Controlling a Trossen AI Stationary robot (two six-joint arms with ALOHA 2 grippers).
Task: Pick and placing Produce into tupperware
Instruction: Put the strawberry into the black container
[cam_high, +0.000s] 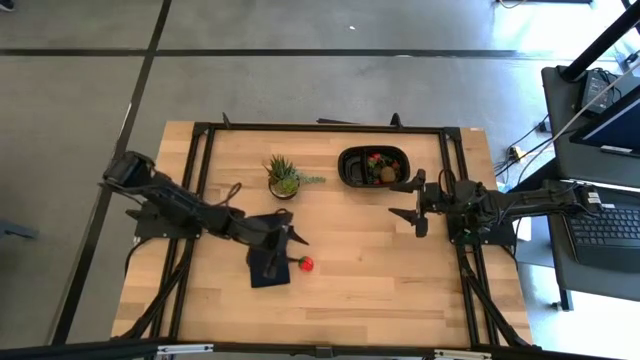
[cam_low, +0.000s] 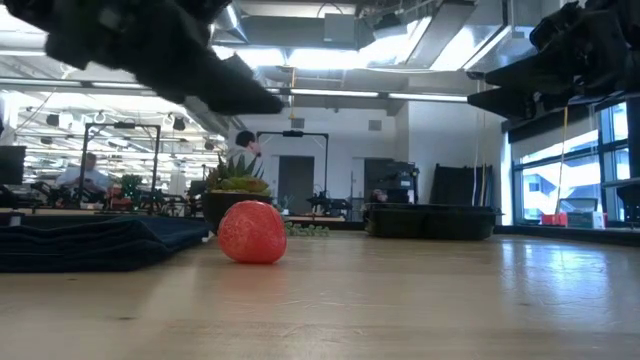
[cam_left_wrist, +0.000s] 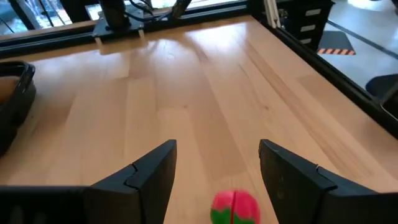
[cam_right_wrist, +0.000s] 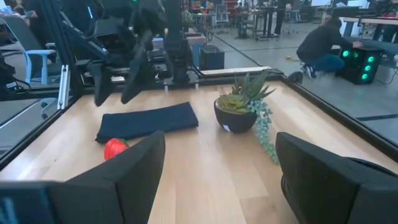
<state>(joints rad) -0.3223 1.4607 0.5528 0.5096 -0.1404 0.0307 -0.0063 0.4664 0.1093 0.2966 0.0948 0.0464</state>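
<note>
Left gripper (cam_high: 290, 240) released, empty, fingers spread, hanging over the dark cloth pad (cam_high: 268, 262) with the red strawberry (cam_high: 306, 264) just beside it at 4 o'clock; in the left wrist view the strawberry (cam_left_wrist: 235, 207) sits on bare wood between the two fingers, not touched. Right gripper (cam_high: 411, 201) also released, empty, hovering just at 5 o'clock of the tupperware (cam_high: 347, 168). Tupperware black, oval, shallow, at 12 o'clock on the surface (cam_high: 360, 290); inside it some produce, red pieces and a brownish one, exact count can't tell. Potted succulent (cam_high: 285, 176) stands just at 9 o'clock of the tupperware, apart from it. Strawberry well apart from the tupperware, toward 7 o'clock of it. Low view: strawberry (cam_low: 251, 232) resting on the wood, pad edge beside it, plant and container behind. Surface is light wood planks in a black frame. Room beyond: grey floor, workshop benches, a person crouched at equipment (cam_right_wrist: 323, 42), laptop (cam_high: 605, 225) on a side desk at 3 o'clock.
</note>
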